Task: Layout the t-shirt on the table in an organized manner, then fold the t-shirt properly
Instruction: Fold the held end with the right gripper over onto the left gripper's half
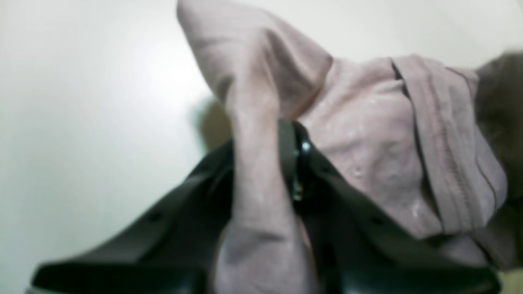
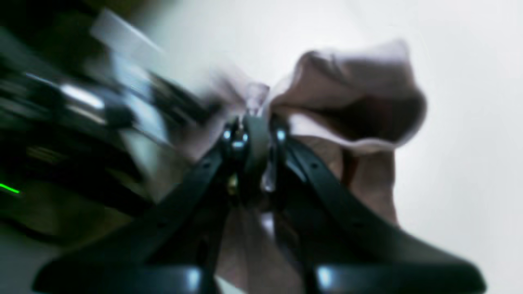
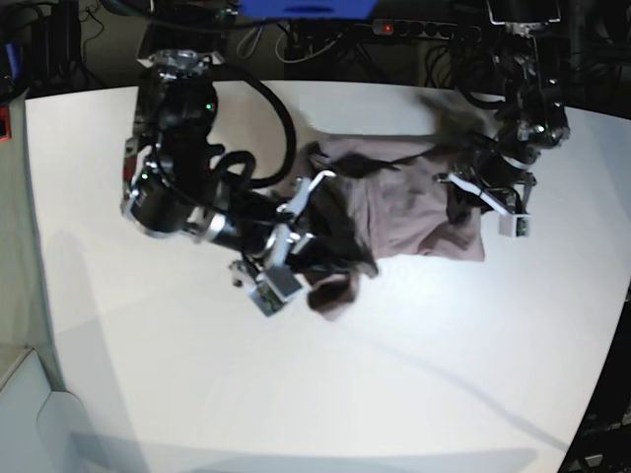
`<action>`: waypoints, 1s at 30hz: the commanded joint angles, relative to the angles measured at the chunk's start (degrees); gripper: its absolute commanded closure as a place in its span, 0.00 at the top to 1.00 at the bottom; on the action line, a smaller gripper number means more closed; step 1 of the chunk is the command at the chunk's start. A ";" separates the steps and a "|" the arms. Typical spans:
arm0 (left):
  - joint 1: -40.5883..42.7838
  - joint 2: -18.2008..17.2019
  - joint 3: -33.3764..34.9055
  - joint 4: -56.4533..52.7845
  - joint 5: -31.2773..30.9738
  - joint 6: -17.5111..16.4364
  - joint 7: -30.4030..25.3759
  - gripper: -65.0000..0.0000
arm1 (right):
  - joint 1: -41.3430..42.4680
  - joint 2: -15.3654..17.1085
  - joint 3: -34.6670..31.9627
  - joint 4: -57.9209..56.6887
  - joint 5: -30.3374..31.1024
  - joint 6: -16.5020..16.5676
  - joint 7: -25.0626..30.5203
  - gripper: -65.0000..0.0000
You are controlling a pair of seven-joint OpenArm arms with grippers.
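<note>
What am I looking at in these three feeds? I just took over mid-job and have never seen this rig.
It is a two-armed robot at a white table. The base view looks down on the whole scene; the other two come from cameras on each wrist, looking along the black fingers. The only item is a mauve-pink t-shirt, crumpled and stretched between the arms, not yet laid flat. The right gripper, on the left of the base view, is shut on the shirt; its own view is blurred but shows cloth pinched there. The left gripper, on the other side, also clamps a fold.
</note>
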 commanded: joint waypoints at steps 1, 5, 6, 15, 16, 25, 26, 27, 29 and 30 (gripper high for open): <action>-0.48 -0.53 -0.15 0.97 -0.77 -0.45 -1.30 0.02 | 1.44 -0.36 -1.53 0.77 2.21 -0.23 2.35 0.00; -0.66 -0.61 -0.15 0.97 -0.77 -0.45 -1.30 0.02 | 2.59 -0.36 -9.26 -2.83 2.83 -0.23 6.74 0.00; -0.57 -0.61 -0.15 1.06 -0.77 -0.45 -1.30 0.02 | 2.59 -0.36 -11.55 -4.15 2.83 -0.23 8.24 0.00; -0.75 -2.11 -0.15 1.15 -1.21 -0.63 3.09 0.10 | 2.59 -0.36 -19.11 -15.49 2.83 -0.23 18.09 0.00; -0.83 -2.11 -0.15 1.41 -1.21 -0.63 3.79 0.15 | 2.67 -0.36 -18.93 -15.93 2.83 -0.23 18.09 0.00; -0.31 -2.11 -0.24 7.65 -1.12 -0.63 4.76 0.30 | 3.46 0.86 -16.30 -16.02 2.83 -0.23 19.23 0.00; -0.31 -2.11 -0.33 7.74 -1.12 -0.63 4.76 0.30 | 3.46 1.22 -15.77 -16.02 2.83 -0.23 19.23 0.00; -0.31 -2.20 -0.33 7.74 -1.12 -0.63 4.76 0.30 | 3.46 1.57 -15.24 -16.02 2.83 -0.23 19.23 0.00; -0.31 -2.20 -0.33 7.74 -1.03 -0.63 4.76 0.30 | 3.82 2.36 -13.66 -16.02 2.83 -0.23 19.23 0.00; -0.31 -2.20 -0.33 7.65 -1.03 -0.63 4.76 0.30 | 4.17 2.80 -13.13 -16.02 2.83 -0.23 19.23 0.00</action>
